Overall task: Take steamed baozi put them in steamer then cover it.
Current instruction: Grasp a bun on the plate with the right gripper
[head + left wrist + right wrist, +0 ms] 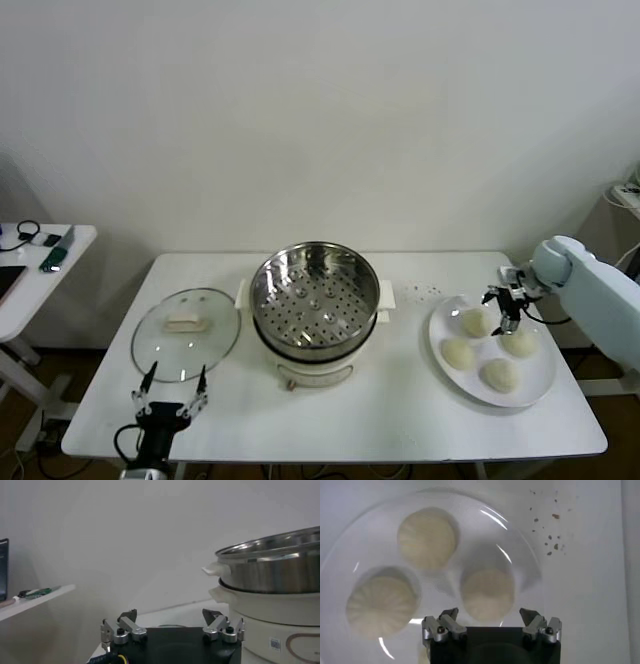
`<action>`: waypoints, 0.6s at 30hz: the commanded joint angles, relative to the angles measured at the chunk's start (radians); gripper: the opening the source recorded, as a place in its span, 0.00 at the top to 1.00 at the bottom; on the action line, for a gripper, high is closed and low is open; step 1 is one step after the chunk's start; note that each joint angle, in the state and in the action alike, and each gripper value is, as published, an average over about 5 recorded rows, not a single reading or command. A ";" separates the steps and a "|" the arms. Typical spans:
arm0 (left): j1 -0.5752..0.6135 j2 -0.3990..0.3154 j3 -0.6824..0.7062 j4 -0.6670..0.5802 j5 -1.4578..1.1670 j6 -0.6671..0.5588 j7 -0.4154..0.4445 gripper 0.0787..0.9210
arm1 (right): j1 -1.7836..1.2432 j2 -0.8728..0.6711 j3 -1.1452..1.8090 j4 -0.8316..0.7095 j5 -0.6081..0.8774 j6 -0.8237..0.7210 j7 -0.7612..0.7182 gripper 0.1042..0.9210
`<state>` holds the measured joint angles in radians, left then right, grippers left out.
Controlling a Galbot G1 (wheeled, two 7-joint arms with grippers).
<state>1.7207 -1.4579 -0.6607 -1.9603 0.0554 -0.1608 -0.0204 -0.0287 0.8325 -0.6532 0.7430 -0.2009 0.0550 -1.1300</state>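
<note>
Four steamed baozi [473,322] on one plate [545,390], 3 o'clock of the steamer [315,300]. Right gripper [506,303] above them, jaws wide, empty. Left gripper [171,391] at 7 o'clock, jaws wide.

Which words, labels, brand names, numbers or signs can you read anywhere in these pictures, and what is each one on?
None can be read.
Steamer: a small square label low on its white base, too small and blurred to read.
Steamer base front: a small round mark, no readable text.
Side table: devices lying on it, no legible writing.
</note>
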 commanded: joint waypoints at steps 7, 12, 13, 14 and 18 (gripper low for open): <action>-0.011 -0.003 0.007 0.003 0.004 0.012 -0.001 0.12 | 0.030 0.073 -0.046 -0.094 -0.024 0.015 -0.019 0.12; -0.015 -0.003 0.009 0.000 0.006 0.018 -0.001 0.12 | 0.029 0.078 -0.045 -0.101 -0.027 0.018 -0.021 0.14; -0.015 -0.003 0.009 0.001 0.006 0.019 -0.002 0.12 | 0.029 0.079 -0.045 -0.103 -0.027 0.018 -0.021 0.15; -0.016 -0.003 0.009 0.001 0.006 0.020 -0.002 0.12 | 0.030 0.079 -0.045 -0.104 -0.028 0.019 -0.022 0.16; -0.015 -0.003 0.009 0.004 0.006 0.020 -0.004 0.12 | 0.029 0.079 -0.040 -0.106 -0.029 0.027 -0.026 0.23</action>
<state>1.7056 -1.4599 -0.6519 -1.9569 0.0609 -0.1427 -0.0247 -0.0056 0.8987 -0.6868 0.6551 -0.2241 0.0760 -1.1525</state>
